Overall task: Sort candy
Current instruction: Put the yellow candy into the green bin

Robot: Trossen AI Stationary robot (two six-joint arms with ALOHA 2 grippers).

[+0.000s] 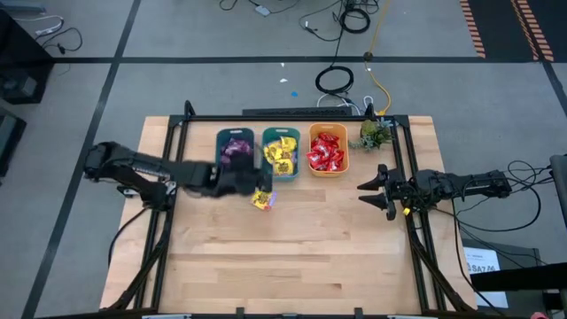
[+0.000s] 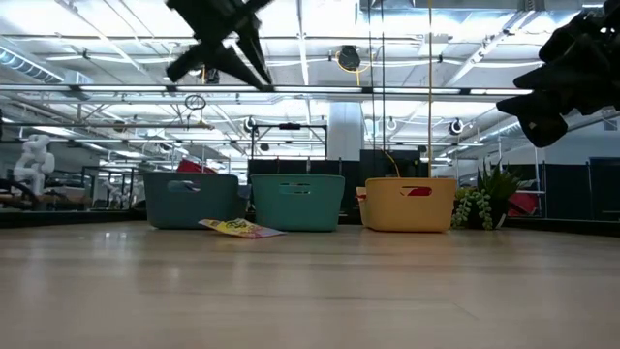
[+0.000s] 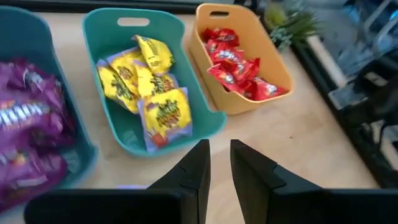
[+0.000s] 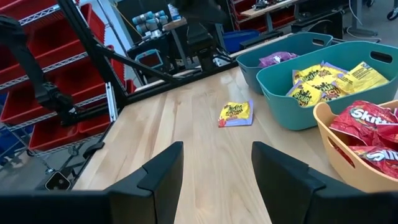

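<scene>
Jaws: left (image 3: 219,171) slightly apart, empty | right (image 4: 214,180) apart, empty | candy (image 1: 261,199) half-hidden below left.

2 dark jointed arms, matte black angular claw fingers (image 3: 249,180), black cabling

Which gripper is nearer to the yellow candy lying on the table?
Left. The left gripper hovers beside the yellow candy, in front of the bins. The right gripper waits far off, near the table's right edge.
</scene>
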